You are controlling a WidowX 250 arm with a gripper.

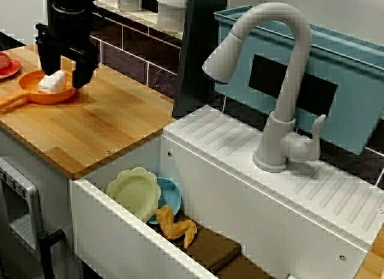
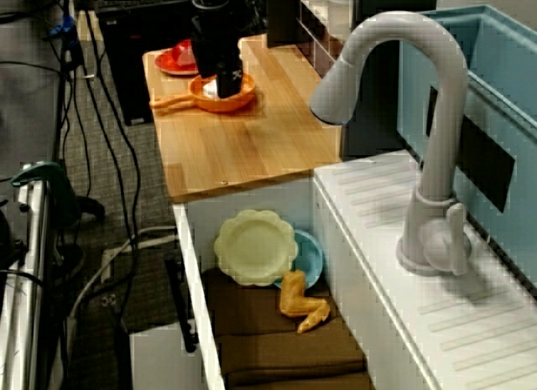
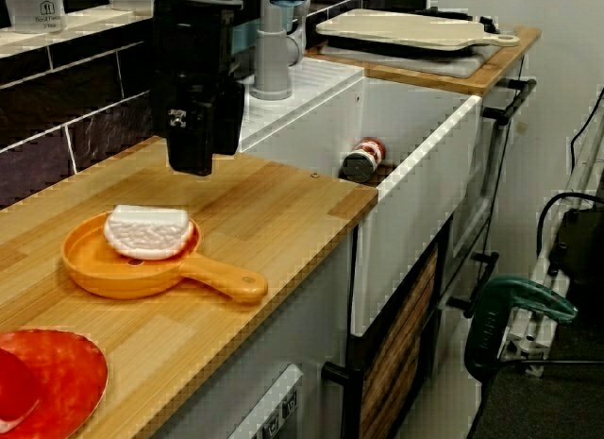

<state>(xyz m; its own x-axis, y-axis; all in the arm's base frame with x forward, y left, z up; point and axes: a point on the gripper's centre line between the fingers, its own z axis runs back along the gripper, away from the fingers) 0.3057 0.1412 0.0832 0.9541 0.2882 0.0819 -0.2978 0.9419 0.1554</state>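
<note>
Red round plate (image 3: pixel 57 382) lies closest, at seven o'clock in the side view. At one o'clock from it, the white ribbed block (image 3: pixel 148 229) rests in the orange plastic frying pan (image 3: pixel 94 274) on the wooden counter (image 3: pixel 283 212). My black gripper (image 3: pixel 198 165) hovers just above, fingers spread wide, empty. Approach stage, I judge; gripping would call for a straight descent straddling the block.

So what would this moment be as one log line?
gripper: open, above orange pan | pan holds white piece | on wooden counter
</note>
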